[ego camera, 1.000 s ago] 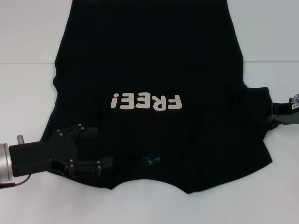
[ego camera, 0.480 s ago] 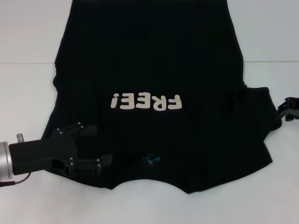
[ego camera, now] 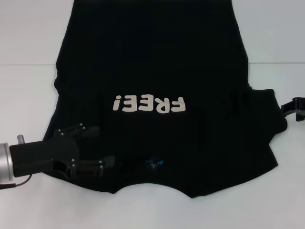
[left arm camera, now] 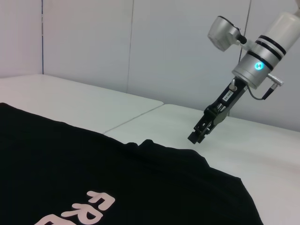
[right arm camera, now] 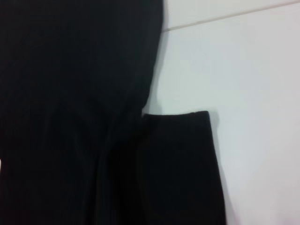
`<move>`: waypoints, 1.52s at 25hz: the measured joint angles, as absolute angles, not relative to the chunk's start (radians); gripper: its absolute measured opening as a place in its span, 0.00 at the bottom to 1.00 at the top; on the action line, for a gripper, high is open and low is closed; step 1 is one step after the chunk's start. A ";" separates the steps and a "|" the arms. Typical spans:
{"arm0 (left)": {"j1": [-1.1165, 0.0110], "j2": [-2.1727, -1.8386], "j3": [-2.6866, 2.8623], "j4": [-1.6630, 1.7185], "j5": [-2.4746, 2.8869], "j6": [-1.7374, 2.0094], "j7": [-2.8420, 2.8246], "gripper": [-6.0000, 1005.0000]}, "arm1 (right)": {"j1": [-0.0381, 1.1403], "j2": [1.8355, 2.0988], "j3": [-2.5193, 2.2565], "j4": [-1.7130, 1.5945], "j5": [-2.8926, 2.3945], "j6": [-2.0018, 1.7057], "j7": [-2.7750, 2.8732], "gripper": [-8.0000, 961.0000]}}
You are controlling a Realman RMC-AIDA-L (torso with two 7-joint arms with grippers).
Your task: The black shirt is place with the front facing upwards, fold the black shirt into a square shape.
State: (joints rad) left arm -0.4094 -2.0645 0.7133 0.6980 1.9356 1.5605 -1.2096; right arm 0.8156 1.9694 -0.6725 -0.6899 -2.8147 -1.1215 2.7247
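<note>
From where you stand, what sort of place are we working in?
Likely a lab or test bench: a bare white table, plain white wall panels behind, and only the black shirt laid out between two robot arms.

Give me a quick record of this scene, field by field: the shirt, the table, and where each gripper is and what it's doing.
shirt: black shirt lies flat, front up, "FREE!" lettering showing, not folded yet
neck label: small blue label at the collar, on the edge nearest the robot
left gripper: left gripper open, over the shirt's shoulder area on the robot's left
right gripper: right gripper above the table beside the shirt's right sleeve, holding nothing
surface: white table
</note>
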 joint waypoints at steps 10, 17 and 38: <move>-0.415 -2.065 0.713 0.697 1.938 1.548 -1.210 0.95 | 0.821 1.978 -0.673 -0.662 -2.815 -1.092 2.725 0.58; -0.420 -2.065 0.713 0.696 1.939 1.546 -1.210 0.95 | 0.814 1.976 -0.673 -0.661 -2.816 -1.082 2.725 0.57; -0.429 -2.066 0.713 0.696 1.939 1.528 -1.212 0.95 | 0.819 1.982 -0.675 -0.612 -2.817 -1.034 2.719 0.57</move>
State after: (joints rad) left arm -0.4294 -2.0661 0.7133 0.6964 1.9389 1.5284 -1.2119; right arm 0.8186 1.9819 -0.6750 -0.6118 -2.8173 -1.0345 2.7193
